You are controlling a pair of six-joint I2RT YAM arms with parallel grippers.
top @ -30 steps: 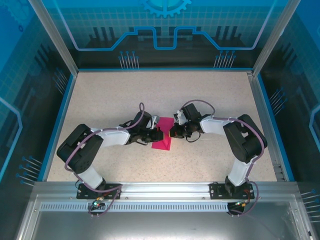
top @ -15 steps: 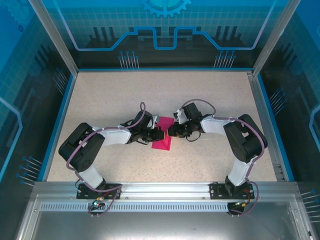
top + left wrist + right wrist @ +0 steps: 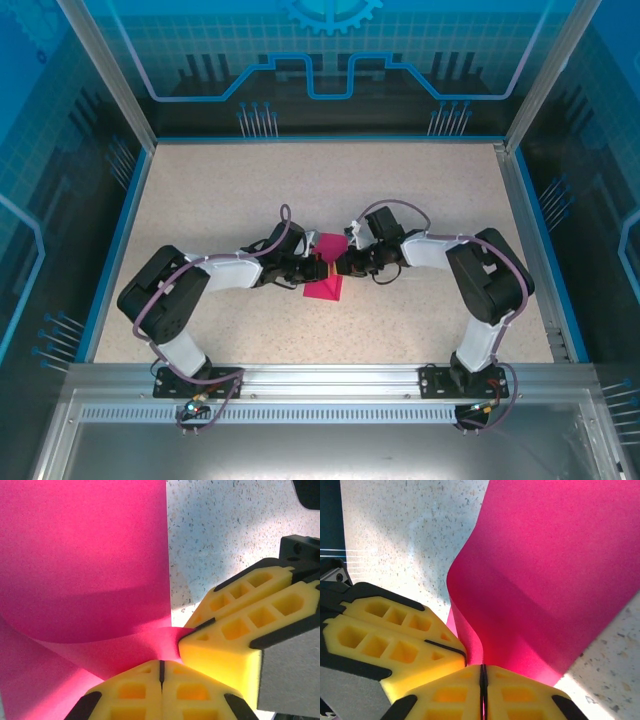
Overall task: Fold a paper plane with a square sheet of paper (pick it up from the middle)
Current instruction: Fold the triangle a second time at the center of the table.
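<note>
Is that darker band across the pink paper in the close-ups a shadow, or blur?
Shadow: in the left wrist view the paper curls and shades itself, edges sharp; right wrist view, the same under its curl; top external view, the table evenly lit.

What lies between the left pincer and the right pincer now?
Only a raised fold of the paper. The left pincer and right pincer both pinch it, shut, and almost touch, as the left wrist view shows.
</note>
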